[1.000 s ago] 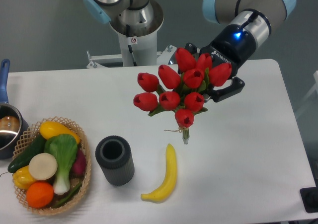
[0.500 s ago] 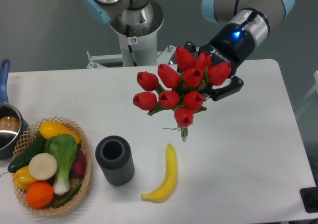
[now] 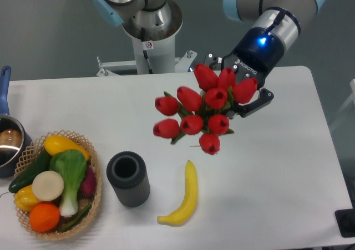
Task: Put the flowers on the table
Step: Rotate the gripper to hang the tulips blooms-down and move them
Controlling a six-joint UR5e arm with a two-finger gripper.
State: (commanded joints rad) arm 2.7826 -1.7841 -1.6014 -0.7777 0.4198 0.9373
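The gripper (image 3: 239, 101) is mostly hidden behind the flowers (image 3: 202, 112); one black finger (image 3: 256, 102) shows at their right, and whether the fingers clasp the stems cannot be made out. Ten smooth red buds hang above the matte white table (image 3: 277, 167). Near them lie one curved yellow banana (image 3: 184, 197) and one ribbed dark cylinder (image 3: 128, 179)

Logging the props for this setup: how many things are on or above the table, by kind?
Flower bunches: 1, the flowers
Bananas: 1
Dark cylinders: 1
Produce baskets: 1
Pots: 1
Total: 5
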